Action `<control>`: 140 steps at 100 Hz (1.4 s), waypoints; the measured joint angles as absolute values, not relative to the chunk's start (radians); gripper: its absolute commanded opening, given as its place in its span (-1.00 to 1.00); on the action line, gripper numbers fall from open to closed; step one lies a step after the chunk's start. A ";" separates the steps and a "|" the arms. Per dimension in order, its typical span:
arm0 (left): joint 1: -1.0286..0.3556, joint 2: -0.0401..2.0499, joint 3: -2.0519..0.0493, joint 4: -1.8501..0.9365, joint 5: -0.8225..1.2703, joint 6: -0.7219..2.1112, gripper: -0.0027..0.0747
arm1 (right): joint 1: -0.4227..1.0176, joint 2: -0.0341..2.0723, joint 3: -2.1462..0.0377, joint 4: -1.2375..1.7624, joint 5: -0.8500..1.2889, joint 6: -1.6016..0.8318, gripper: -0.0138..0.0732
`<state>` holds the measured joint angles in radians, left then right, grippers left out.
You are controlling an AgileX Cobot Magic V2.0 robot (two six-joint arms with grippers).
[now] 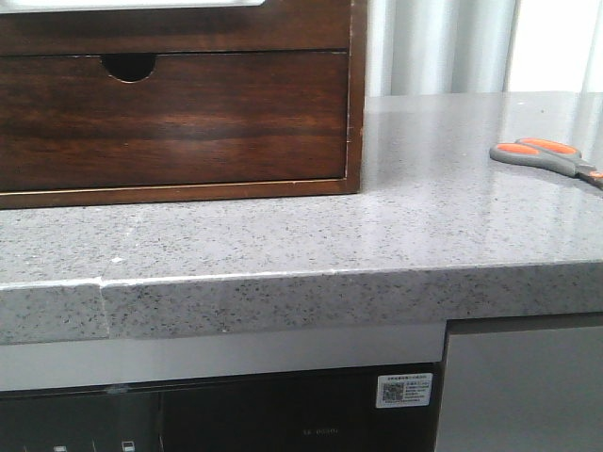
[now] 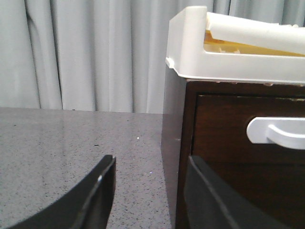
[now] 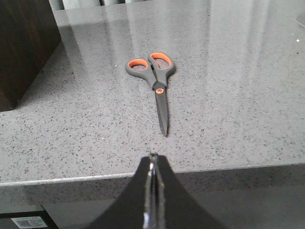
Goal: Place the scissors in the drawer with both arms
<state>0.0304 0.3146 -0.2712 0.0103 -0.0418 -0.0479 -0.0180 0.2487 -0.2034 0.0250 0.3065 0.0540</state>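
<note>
The scissors (image 1: pixel 546 158) lie flat at the right side of the grey speckled counter, with grey handles and orange-lined loops. In the right wrist view the scissors (image 3: pixel 159 86) point their closed blades toward my right gripper (image 3: pixel 152 156). That gripper is shut and empty, and hovers at the counter's front edge a short way from the blade tips. The drawer (image 1: pixel 188 118) is a dark brown front with a half-round notch, pushed flush into its frame. My left gripper (image 2: pixel 151 162) is open and empty beside the cabinet's corner. Neither arm shows in the front view.
The wooden frame (image 1: pixel 356 94) stands on the counter (image 1: pixel 283 235) at the back left. In the left wrist view a white tray (image 2: pixel 238 47) sits on the cabinet, above a dark panel with a white handle (image 2: pixel 276 131). Grey curtains (image 2: pixel 86 52) hang behind.
</note>
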 measured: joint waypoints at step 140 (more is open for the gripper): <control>-0.171 1.021 -0.536 0.951 -0.570 0.260 -0.12 | -0.018 0.249 -0.203 0.025 0.310 0.053 -0.83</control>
